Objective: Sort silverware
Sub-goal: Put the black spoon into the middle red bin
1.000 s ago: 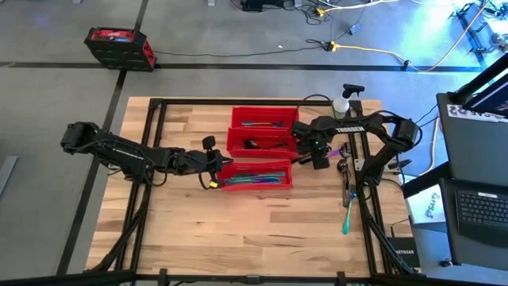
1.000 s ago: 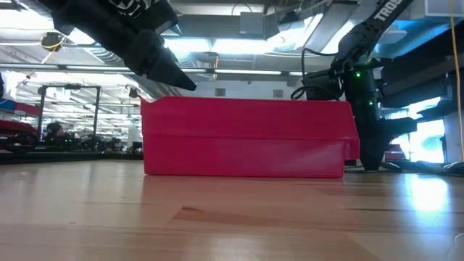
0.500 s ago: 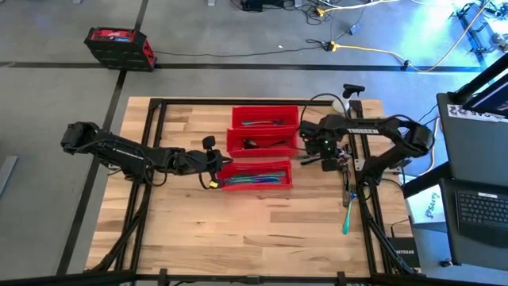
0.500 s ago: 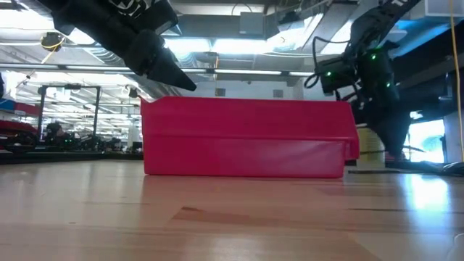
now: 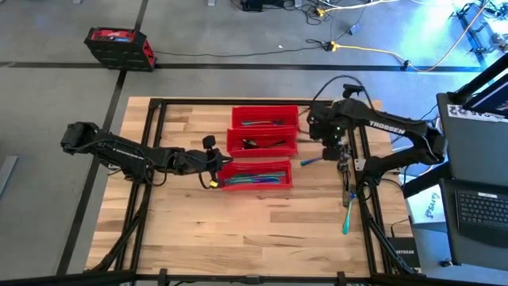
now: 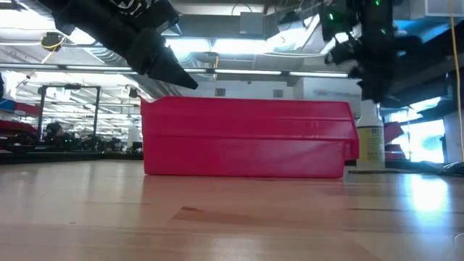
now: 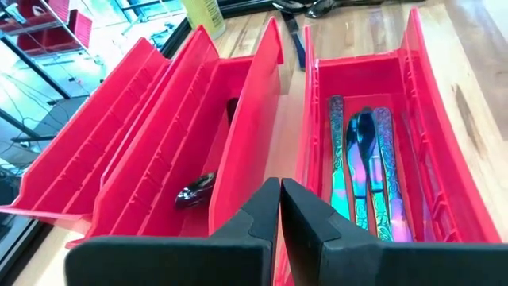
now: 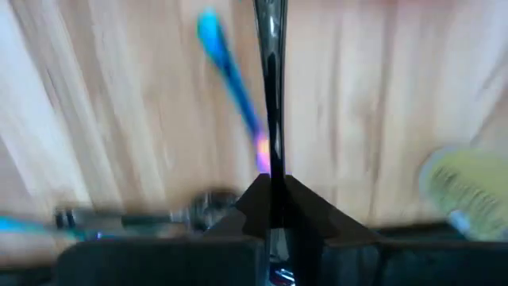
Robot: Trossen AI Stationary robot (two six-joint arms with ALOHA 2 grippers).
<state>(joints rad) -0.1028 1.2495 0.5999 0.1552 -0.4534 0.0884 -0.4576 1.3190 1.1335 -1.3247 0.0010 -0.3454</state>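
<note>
High view: I am a two-armed robot at a wooden table [image 5: 238, 230] that carries three red bins side by side near its middle. My right gripper [image 5: 332, 141] hangs above the table just right of the bins, its fingers pinched together on a dark slim utensil [image 8: 270, 87] whose handle sticks straight out ahead of them in my right wrist view; I cannot tell whether it is a spoon, fork or knife. On the wood below lies a blue utensil [image 5: 309, 160], just right of the bins, and more loose silverware [image 5: 347, 199] lies in a line farther right and nearer, ending in a teal piece. A spray bottle [image 6: 370, 141] stands at the far right of the table, behind the bins in the low view. My left gripper [image 5: 214, 165] rests at the left end of the near bin [image 5: 255, 174], fingers together and empty. That bin holds several iridescent pieces [image 7: 361, 171] lying lengthwise. The middle bin [image 5: 262, 142] holds a dark piece [image 7: 195, 191], and the far bin [image 5: 264, 117] holds a few slim blue pieces.
</note>
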